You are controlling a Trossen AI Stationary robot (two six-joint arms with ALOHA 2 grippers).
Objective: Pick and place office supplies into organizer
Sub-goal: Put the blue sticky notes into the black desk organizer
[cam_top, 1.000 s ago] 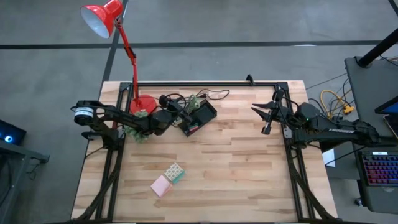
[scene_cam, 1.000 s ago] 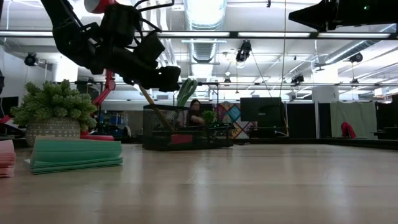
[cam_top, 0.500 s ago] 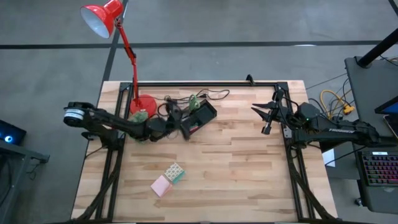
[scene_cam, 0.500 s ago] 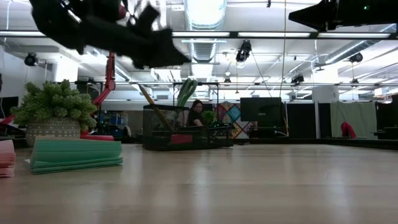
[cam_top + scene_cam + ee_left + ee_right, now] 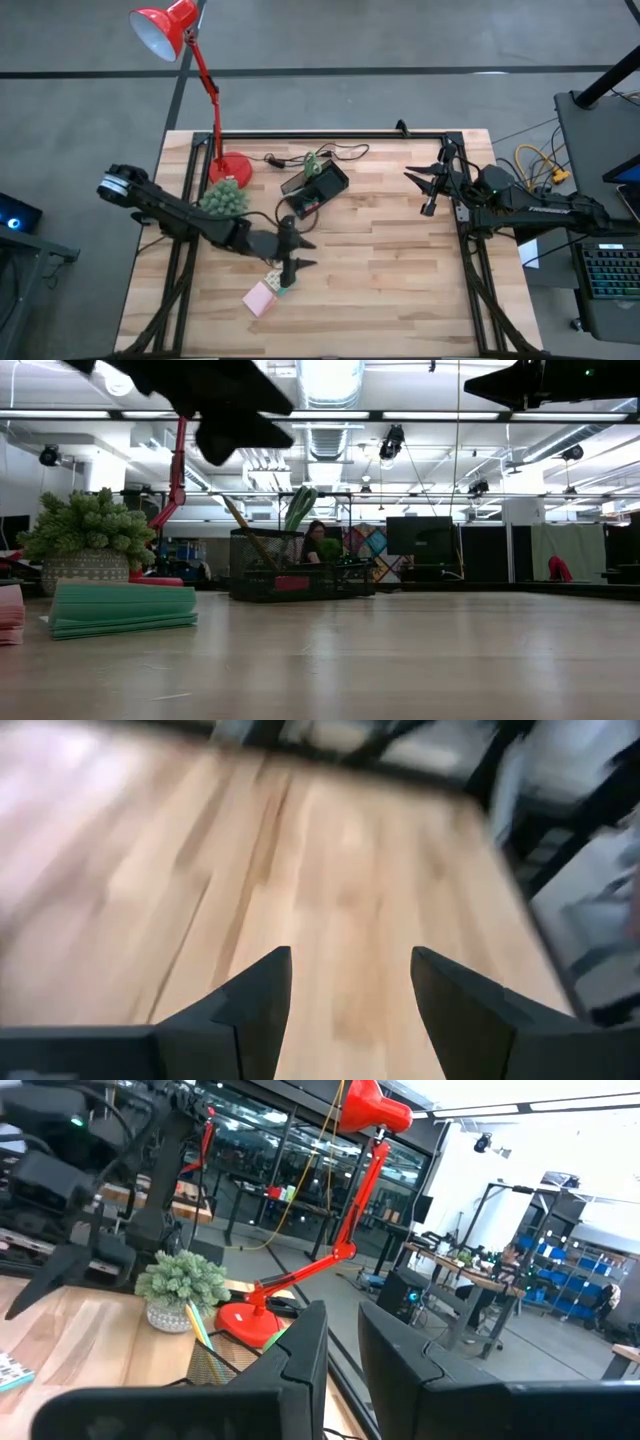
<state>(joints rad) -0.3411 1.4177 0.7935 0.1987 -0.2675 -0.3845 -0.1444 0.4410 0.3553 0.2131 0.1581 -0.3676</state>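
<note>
My left gripper [image 5: 300, 254] hangs open above the table, just past the far right side of the green-white patterned block [image 5: 281, 281]. The block lies flat beside the pink sticky-note pad [image 5: 258, 298]. In the left wrist view the gripper [image 5: 350, 965] has only bare wood between its fingers. The black organizer [image 5: 318, 186] stands at the table's far side, with a pencil and green scissors handles [image 5: 299, 507] sticking up from it. My right gripper [image 5: 424, 192] waits raised at the right edge, its fingers [image 5: 310, 1342] a narrow gap apart with nothing between them.
A potted plant [image 5: 225, 197] and the red lamp's round base [image 5: 232, 166] stand at the far left, with a black cable [image 5: 345, 152] behind the organizer. Bare wood runs across the table's middle and right [image 5: 400, 270].
My left gripper has swung away from the organizer toward the table's near edge, ending over the block and pad. It has tipped from pointing steeply down to nearly level, and has stayed open. The plant, hidden under the arm before, shows again.
</note>
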